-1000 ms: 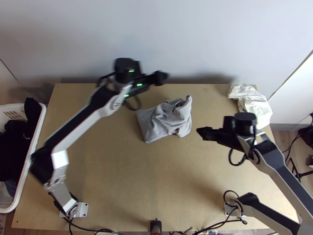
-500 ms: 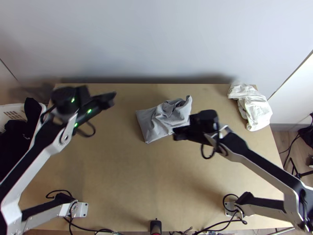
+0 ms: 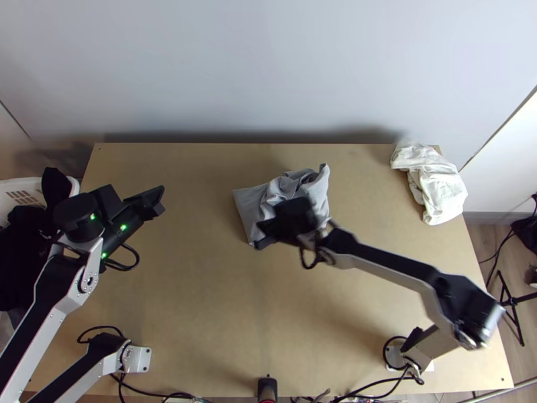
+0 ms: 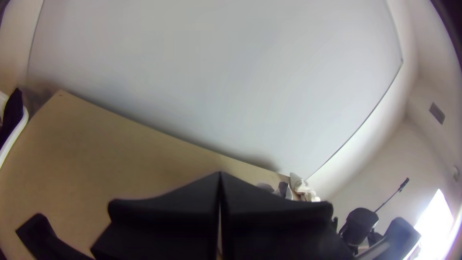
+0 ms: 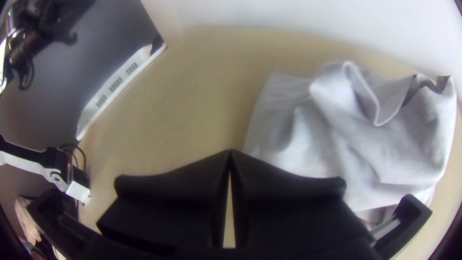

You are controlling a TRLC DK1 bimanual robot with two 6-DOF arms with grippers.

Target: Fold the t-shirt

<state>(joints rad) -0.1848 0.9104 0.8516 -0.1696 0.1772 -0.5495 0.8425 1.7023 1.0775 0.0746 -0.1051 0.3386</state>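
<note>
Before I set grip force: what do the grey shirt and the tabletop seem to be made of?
The grey shirt looks like thin, matte knit, probably cotton: it bunches into soft folds without any shine. The tabletop looks like light wooden board, perhaps plywood or MDF, with a smooth, dull tan surface.

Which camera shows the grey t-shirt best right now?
The right wrist view: the t-shirt is large there, its bunched folds plain. The top view shows where it lies, partly hidden by the right gripper; the left wrist view, a small, distant patch.
</note>
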